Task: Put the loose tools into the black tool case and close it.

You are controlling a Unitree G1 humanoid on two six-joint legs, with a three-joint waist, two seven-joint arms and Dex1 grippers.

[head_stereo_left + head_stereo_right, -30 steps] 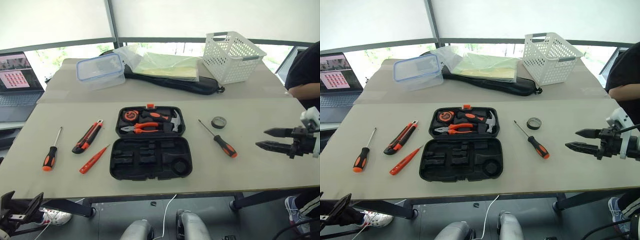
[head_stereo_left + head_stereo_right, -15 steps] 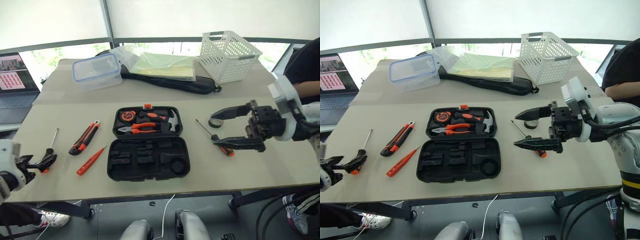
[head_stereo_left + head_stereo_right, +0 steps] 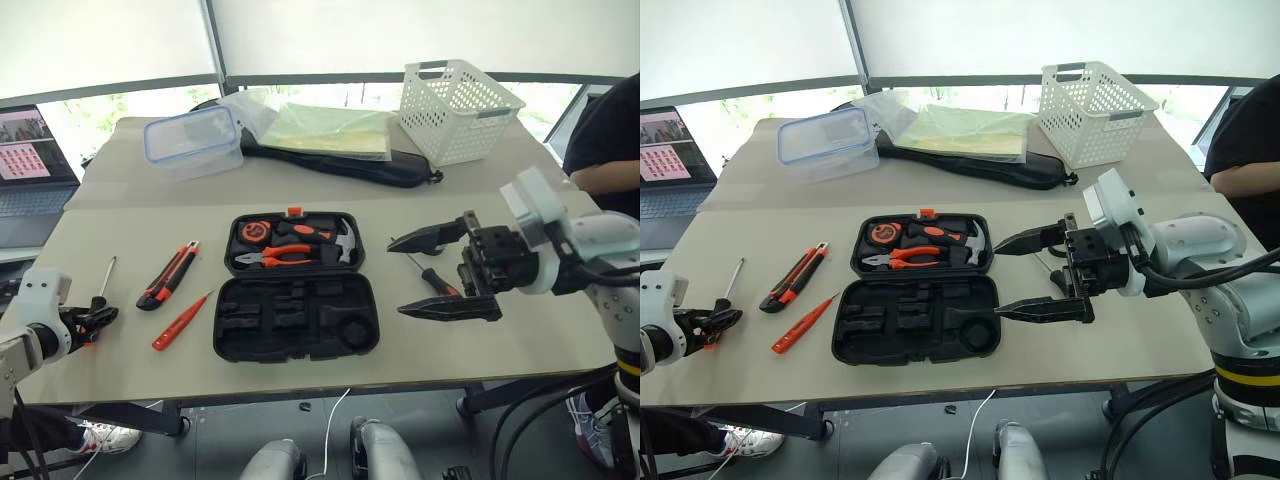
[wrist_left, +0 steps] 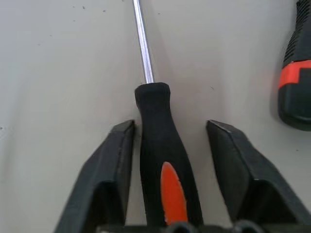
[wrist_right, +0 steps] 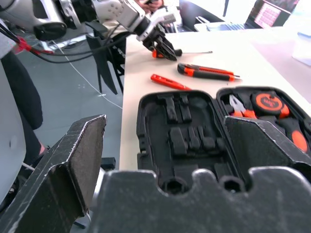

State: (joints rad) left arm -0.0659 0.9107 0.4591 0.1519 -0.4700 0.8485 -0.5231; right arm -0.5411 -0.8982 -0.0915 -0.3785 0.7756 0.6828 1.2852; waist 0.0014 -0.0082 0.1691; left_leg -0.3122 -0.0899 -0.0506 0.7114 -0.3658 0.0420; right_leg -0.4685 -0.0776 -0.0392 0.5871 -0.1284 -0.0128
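Your main risk is at the left gripper [image 4: 167, 170]: its jaws straddle the handle of the left screwdriver [image 4: 160, 145] but do not yet clamp it. One finger looks close against the handle and the other stands off with a gap, so if you close from here the handle may get pushed sideways or roll on the table [image 3: 520, 230] and end up pinched off-centre, with the long shaft swinging. That screwdriver lies at the table's left edge, so a shove could send it off.

On the other side, your right gripper [image 3: 425, 277] hangs with its jaws spread wide and holding nothing, just beside the right edge of the open black tool case [image 3: 296, 318]. The right screwdriver [image 3: 434, 279] lies on the table under and behind those fingers, partly hidden, so a blind descent could knock it or catch the case wall.

The utility knife [image 3: 168, 276] and the slim orange tester screwdriver [image 3: 183, 321] lie loose between the left screwdriver and the case.
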